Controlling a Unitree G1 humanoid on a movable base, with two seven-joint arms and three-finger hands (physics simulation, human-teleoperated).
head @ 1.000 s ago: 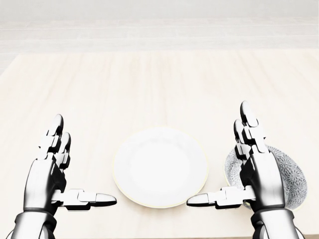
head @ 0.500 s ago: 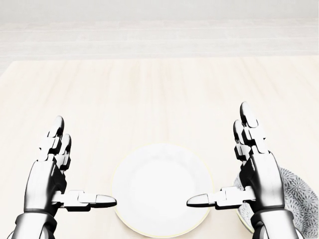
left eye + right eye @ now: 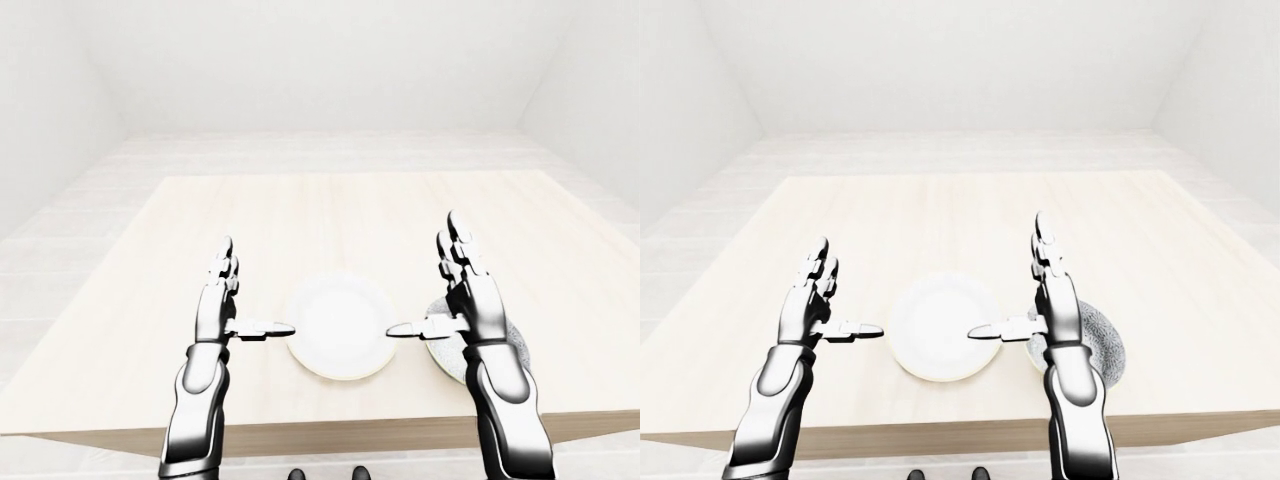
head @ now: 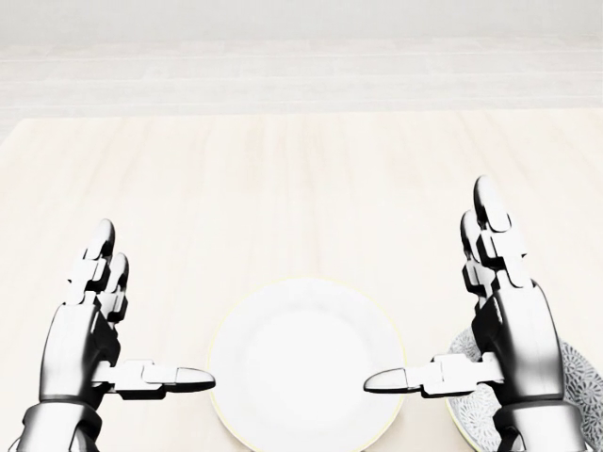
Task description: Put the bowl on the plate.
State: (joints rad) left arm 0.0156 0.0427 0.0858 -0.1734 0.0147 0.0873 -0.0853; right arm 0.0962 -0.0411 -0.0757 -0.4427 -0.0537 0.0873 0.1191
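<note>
Bowl (image 3: 1108,345) upright beside plate (image 4: 306,363), right hand (image 4: 513,330) splayed wide above it, left hand (image 4: 80,344) likewise.

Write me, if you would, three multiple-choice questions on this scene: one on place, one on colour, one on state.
1. In the right-eye view, where is the bowl relative to the plate? A. on it B. to its right C. to its left
2. What colour is the plate? A. white B. red C. black
3. How are the left hand and right hand? A. both open B. both shut C. one shut

B: it sits off the plate's right edge. A: plain white. A: both spread, holding nothing.
</note>
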